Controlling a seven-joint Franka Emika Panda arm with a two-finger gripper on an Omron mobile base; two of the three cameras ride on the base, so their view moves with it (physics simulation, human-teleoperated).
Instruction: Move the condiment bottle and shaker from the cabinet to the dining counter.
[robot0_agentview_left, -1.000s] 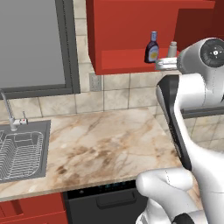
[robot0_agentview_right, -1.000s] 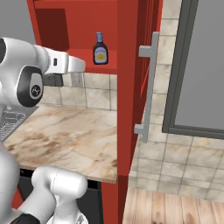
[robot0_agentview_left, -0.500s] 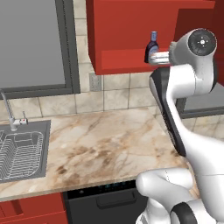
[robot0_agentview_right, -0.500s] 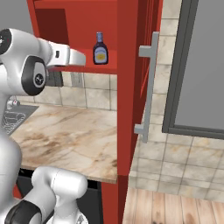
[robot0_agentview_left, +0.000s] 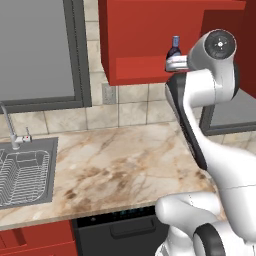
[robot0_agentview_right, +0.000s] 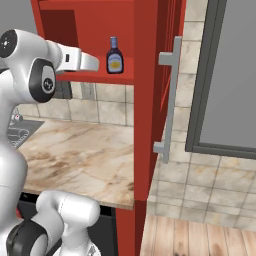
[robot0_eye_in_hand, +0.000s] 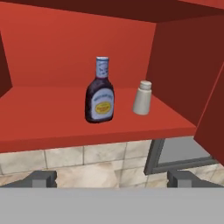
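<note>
The condiment bottle (robot0_eye_in_hand: 100, 94), dark with a pale cap and a yellow label, stands upright on the shelf of the open red cabinet (robot0_eye_in_hand: 65, 127). The grey shaker (robot0_eye_in_hand: 142, 98) stands just to its right, a little further back. My gripper (robot0_eye_in_hand: 112, 179) is open and empty, short of the shelf's front edge and slightly above it, with the bottle roughly centred between its fingertips (robot0_eye_in_hand: 43, 178). In the right base view the hand (robot0_agentview_right: 87, 62) reaches towards the bottle (robot0_agentview_right: 115, 56) from the left. From the left base camera the bottle (robot0_agentview_left: 174, 48) peeks above the hand (robot0_agentview_left: 176, 62), and the arm hides the shaker.
The cabinet door (robot0_agentview_right: 150, 100) stands open, edge-on, with its silver bar handle (robot0_agentview_right: 170, 100). The cabinet's right wall (robot0_eye_in_hand: 183, 70) is close to the shaker. Below lies the marble worktop (robot0_agentview_left: 115, 165) with a sink (robot0_agentview_left: 25, 170) at the left.
The arm has swung and the hand has risen slightly and moved closer to the shelf front. The arm now covers the shaker in the left base view. Bottle and shaker have not moved.
</note>
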